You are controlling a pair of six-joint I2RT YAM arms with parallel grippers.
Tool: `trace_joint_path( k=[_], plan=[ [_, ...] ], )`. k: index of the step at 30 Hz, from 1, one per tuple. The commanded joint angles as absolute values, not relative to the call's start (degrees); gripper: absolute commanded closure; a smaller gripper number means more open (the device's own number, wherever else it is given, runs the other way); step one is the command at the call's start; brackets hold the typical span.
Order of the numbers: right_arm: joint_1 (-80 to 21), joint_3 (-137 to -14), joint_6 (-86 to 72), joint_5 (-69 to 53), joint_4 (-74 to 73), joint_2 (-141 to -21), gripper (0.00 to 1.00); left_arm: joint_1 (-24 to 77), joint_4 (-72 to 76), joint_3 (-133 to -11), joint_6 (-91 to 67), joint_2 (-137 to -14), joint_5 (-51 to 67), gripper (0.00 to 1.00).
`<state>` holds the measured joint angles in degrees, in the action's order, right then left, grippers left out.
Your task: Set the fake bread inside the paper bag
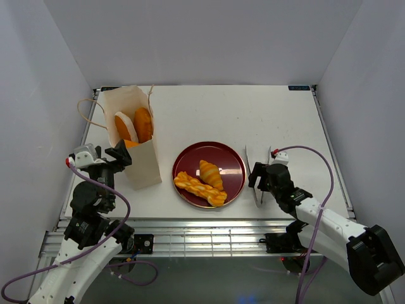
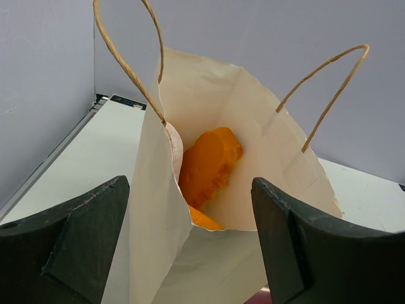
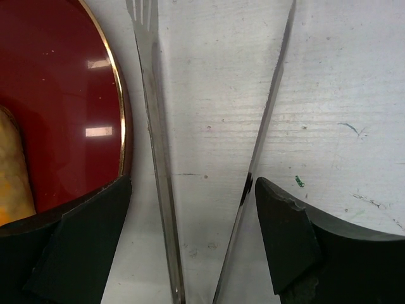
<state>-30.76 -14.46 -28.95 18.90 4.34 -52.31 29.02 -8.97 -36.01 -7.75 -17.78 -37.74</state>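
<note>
The paper bag (image 1: 144,166) stands upright at the left, mouth open, with two orange fake bread pieces (image 1: 143,123) inside; the left wrist view looks into the paper bag (image 2: 209,266) at that bread (image 2: 209,164). My left gripper (image 1: 125,157) (image 2: 190,253) is open, its fingers straddling the bag's near corner without pinching it. A croissant (image 1: 211,173) and a braid (image 1: 199,188) lie on the dark red plate (image 1: 229,158). My right gripper (image 1: 264,171) (image 3: 193,234) is open around metal tongs (image 3: 155,126) lying on the table.
The tongs (image 1: 247,158) lie just right of the plate (image 3: 63,95), whose gold rim nearly meets my right gripper's left finger. White walls enclose the table on three sides. The bag's string handles (image 2: 126,63) rise above its mouth.
</note>
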Motion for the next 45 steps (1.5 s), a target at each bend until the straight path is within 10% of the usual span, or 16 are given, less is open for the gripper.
trace_joint_path(
  k=[1, 13, 23, 45],
  plan=[
    [-30.5, -18.1, -27.2, 16.8, 4.0, -50.7, 0.15, 29.3, -8.7, -35.9, -7.3, -17.8, -38.2, 0.12],
    [-30.5, -35.4, -15.4, 10.3, -5.8, -48.7, 0.02, 29.3, -8.3, -35.6, -7.1, -17.9, -38.9, 0.11],
    [-30.5, -45.3, -11.4, 14.2, -9.8, -50.4, 0.1, 29.3, -8.4, -35.6, -7.0, -18.8, -38.8, 0.11],
    [-30.6, -42.2, -11.8, 19.5, -7.8, -48.1, 0.1, 29.3, -8.7, -35.6, -7.0, -19.9, -38.4, 0.11]
  ],
)
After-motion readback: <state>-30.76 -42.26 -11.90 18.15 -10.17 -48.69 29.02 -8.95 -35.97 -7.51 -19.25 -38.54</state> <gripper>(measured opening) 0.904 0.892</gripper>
